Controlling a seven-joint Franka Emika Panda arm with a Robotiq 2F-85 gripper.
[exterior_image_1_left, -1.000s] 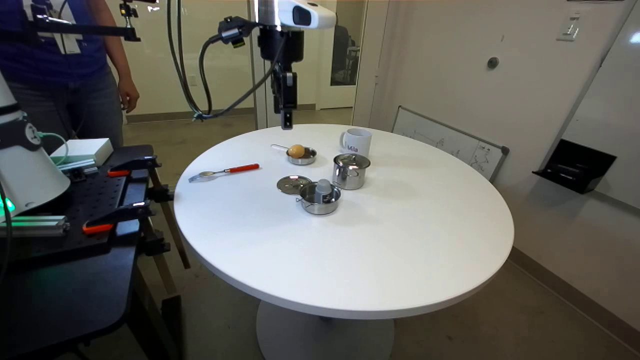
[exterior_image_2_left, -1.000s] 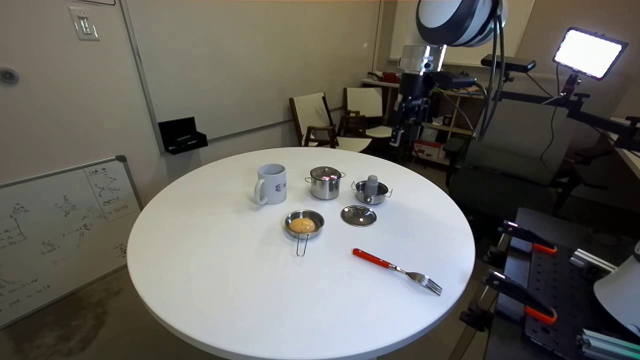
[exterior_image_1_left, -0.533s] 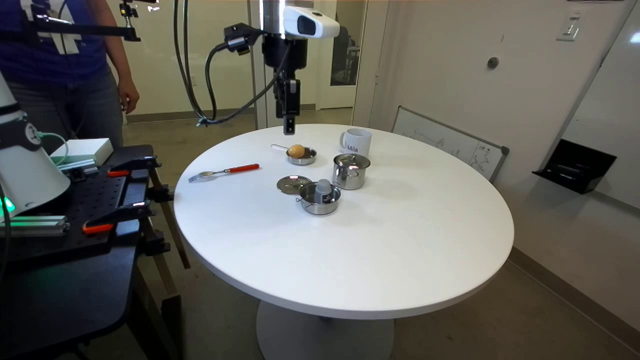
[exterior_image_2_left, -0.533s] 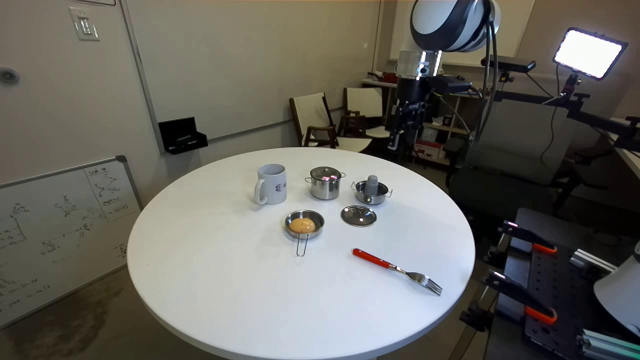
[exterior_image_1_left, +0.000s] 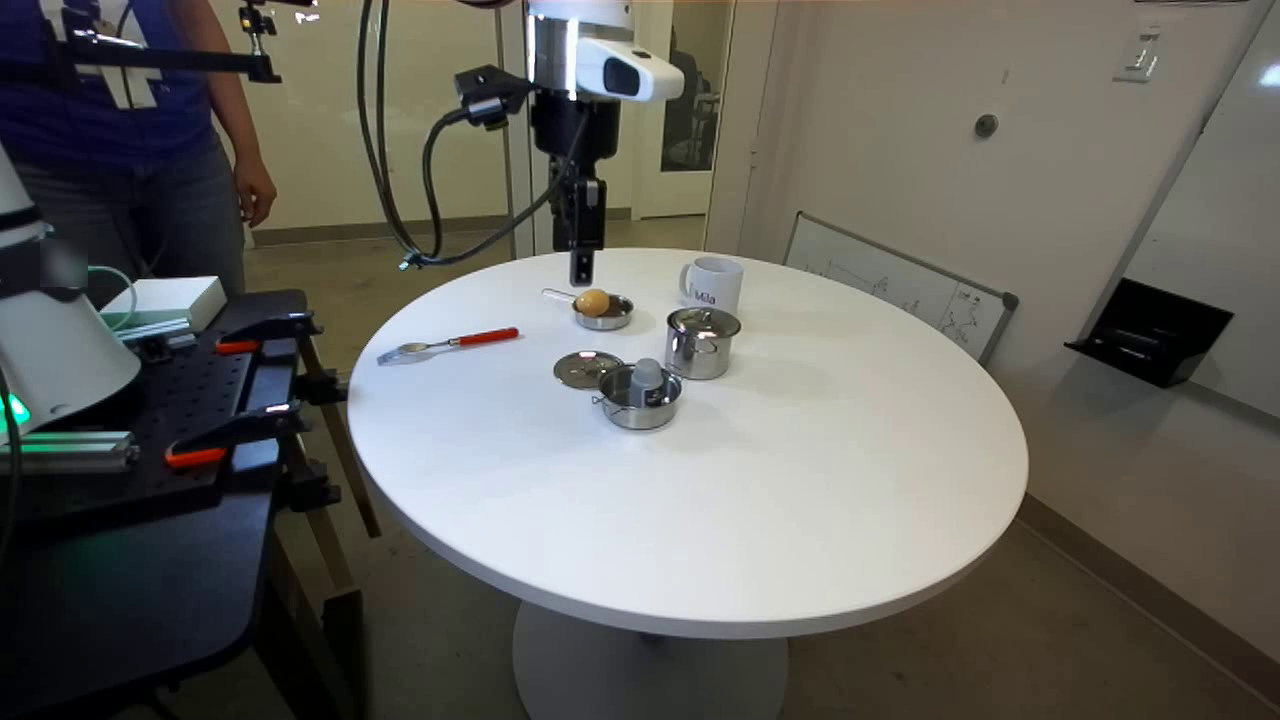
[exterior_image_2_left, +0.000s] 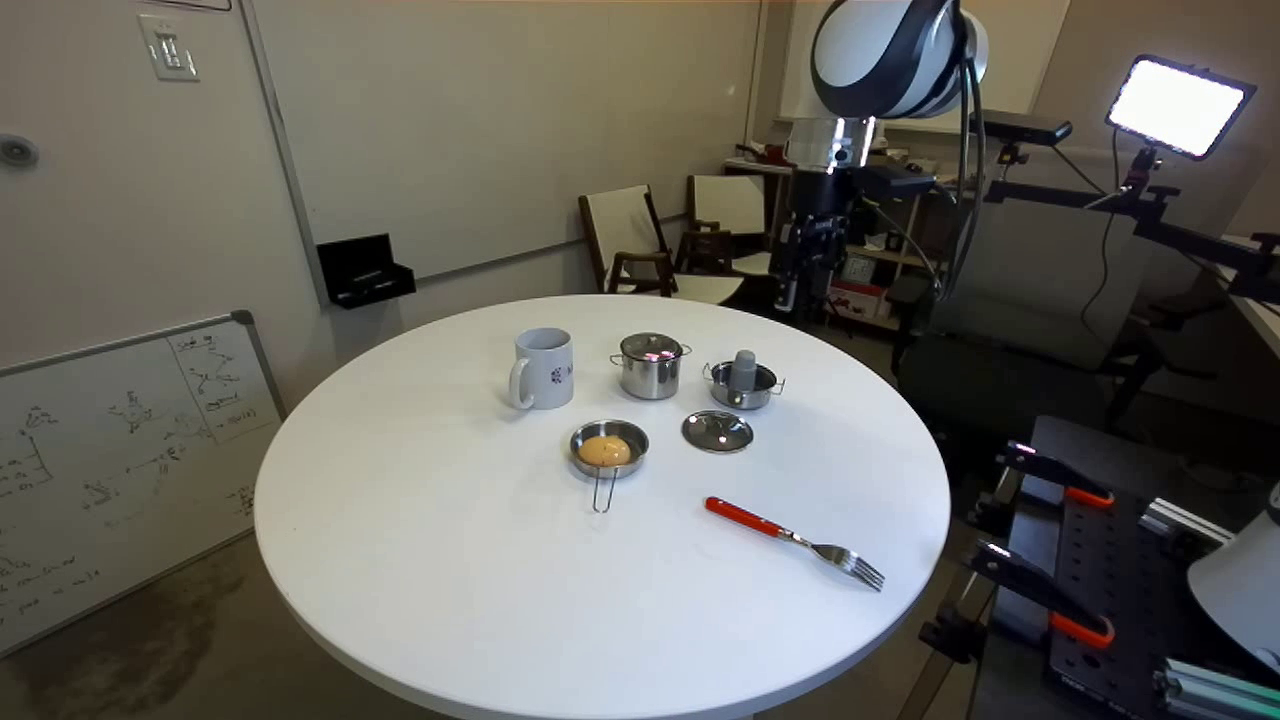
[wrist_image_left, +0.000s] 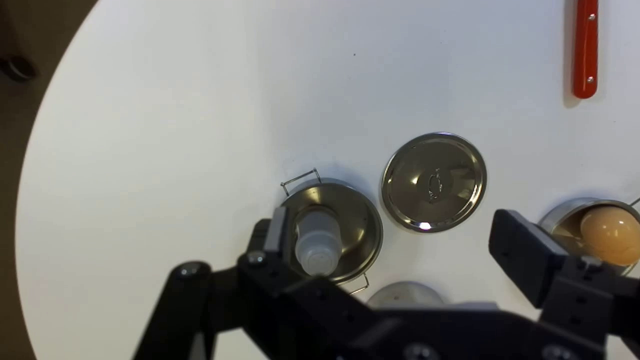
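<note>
Gripper (wrist_image_left: 395, 231) above table (wrist_image_left: 175, 150), jaws wide, holding nothing
In wrist view: lid (wrist_image_left: 434, 183) below, between jaws; shallow pot (wrist_image_left: 361, 226) left of it, grey container (wrist_image_left: 319, 242) upright inside

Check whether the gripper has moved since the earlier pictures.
Yes, downward: in an exterior view, the gripper shows lower against the far edge of the table.

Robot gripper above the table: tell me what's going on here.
The gripper hangs open above the white table, holding nothing, while a person stands in the background with one arm hanging down. A loose metal lid lies flat on the table beside a two-handled pan that holds a gray container. Nearby stand a lidded pot, a white mug and a small pan with an egg in it; a red-handled fork lies apart from them.
</note>
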